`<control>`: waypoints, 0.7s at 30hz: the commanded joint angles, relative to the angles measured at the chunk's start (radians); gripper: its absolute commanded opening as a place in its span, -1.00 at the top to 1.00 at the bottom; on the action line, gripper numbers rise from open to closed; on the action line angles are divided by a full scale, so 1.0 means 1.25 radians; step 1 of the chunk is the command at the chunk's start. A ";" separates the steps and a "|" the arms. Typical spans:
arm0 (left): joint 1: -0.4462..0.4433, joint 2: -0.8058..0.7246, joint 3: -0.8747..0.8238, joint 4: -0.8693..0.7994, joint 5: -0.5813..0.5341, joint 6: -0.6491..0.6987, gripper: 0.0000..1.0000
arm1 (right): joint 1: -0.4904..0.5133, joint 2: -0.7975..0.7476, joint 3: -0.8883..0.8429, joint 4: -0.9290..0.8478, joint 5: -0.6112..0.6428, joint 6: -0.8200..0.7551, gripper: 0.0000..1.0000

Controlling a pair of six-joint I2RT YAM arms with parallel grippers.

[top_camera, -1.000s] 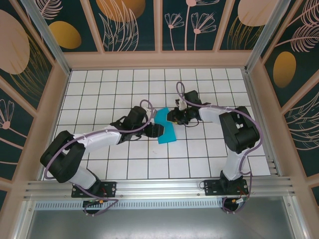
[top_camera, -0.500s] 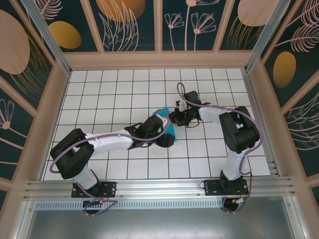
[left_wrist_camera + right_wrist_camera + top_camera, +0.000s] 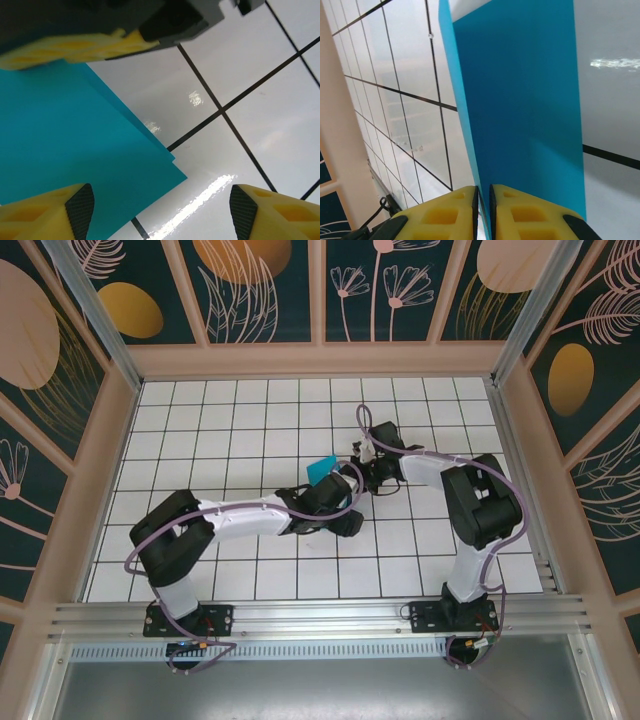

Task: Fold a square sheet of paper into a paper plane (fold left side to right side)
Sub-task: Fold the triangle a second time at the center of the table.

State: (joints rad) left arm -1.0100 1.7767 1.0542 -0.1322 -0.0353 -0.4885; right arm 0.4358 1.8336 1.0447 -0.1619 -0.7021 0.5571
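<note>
Looking down, sheet: the square sheet of paper (image 3: 322, 468) sat near the middle of the table, with one teal corner showing past the left arm's wrist.
Looking down, grippers: the left gripper (image 3: 345, 522) and the right gripper (image 3: 352, 478) met close together over the sheet; from above, how their jaws stood could not be told.
Looking down, room: the white gridded table (image 3: 200, 420) lay bare to the left, right and far sides, bounded by beige frame rails and dark patterned walls.
Left wrist, jaws: they stood wide apart and held nothing, one fingertip over the teal and the other over bare tile.
Left wrist, edges: two straight teal edges ran one just inside the other to a corner, and beyond them lay glossy tile crossed by black lines.
Right wrist, jaws: they were pinched together on the sheet's edge.
Right wrist, sheet: it stretched away from the fingers over the tiles, and a beige rail bordered the grid at the left.
</note>
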 commanded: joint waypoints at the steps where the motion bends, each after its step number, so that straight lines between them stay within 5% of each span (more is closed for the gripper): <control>1: -0.016 0.030 0.040 -0.067 -0.056 0.017 -0.51 | 0.007 -0.035 0.022 -0.005 -0.025 0.017 0.65; 10: -0.022 0.054 0.065 -0.089 -0.118 -0.003 -0.46 | 0.007 -0.033 0.027 -0.007 -0.031 0.021 0.65; 21: -0.022 0.032 0.061 -0.069 -0.103 0.009 -0.08 | 0.010 -0.015 0.031 -0.029 -0.004 0.010 0.66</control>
State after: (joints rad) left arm -1.0370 1.8320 1.1122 -0.2150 -0.1555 -0.4858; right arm 0.4389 1.8202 1.0561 -0.1631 -0.7082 0.5827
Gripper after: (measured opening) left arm 0.550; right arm 0.174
